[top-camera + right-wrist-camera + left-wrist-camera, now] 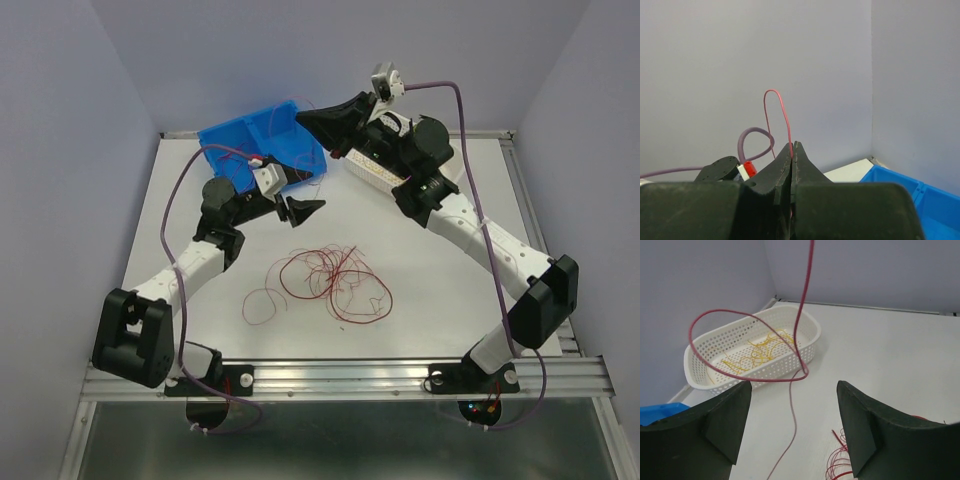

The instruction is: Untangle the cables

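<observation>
Cables (330, 280) lie tangled on the worktop (420, 300), just near of the spread left end effector (300, 207), the closer arm. The right end effector (792, 147), far by the blue bin (262, 140), pinches one red strand (804, 290) hanging near-vertical.

We are looking at a flat white table (420, 300) that is sitting inside plain pale lavender-grey walls (60, 120); a ribbed silver aluminium rail (340, 378) is running along its near edge under soft, even light.
</observation>
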